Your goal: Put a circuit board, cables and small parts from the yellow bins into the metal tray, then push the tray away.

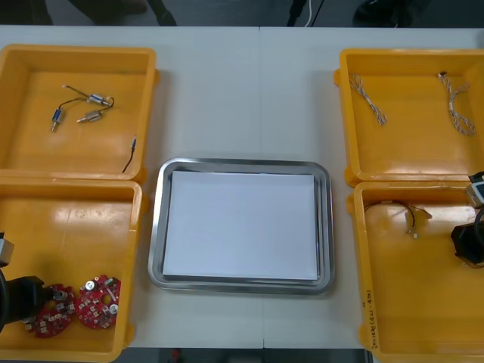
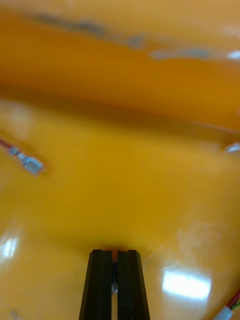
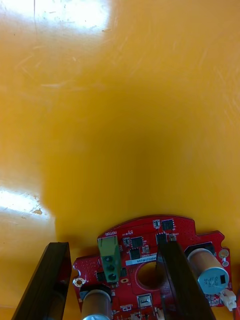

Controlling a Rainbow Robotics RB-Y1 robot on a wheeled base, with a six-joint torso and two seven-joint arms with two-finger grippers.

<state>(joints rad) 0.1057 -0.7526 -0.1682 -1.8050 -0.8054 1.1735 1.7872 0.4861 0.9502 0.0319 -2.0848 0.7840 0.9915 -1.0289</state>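
The left gripper (image 3: 112, 250) is down in the near yellow bin (image 1: 68, 234) on the metal tray's (image 1: 155, 227) left side, with its fingers spread apart and clamped on nothing. One finger stands just off the rim of a round red circuit board (image 3: 142, 234) and the other stands over the board's middle hole. A green terminal block on the board lies between the two fingers. A second circuit board (image 1: 98, 301) lies just beside the first, on the side nearer the tray. That bin's raised wall stands between both boards and the tray. The right gripper (image 2: 116, 252) is low in the near bin (image 1: 423, 302) on the tray's right side, with its fingers pressed together at the middle. A tiny speck shows in the slit between them, and what it is cannot be told. A cable (image 1: 393, 206) lies loose on that bin's floor, on the tray side of the gripper. One red lead with a metal terminal rests well clear of the fingers. The far bin (image 1: 45, 151) to the left of the tray holds small metal parts (image 1: 92, 98) and a short black cable (image 1: 130, 155). The far bin (image 1: 408, 151) to the right of the tray holds twisted pale cables (image 1: 368, 98). The tray sits flat on the table (image 1: 242, 91) between the bins, with its white inside showing.
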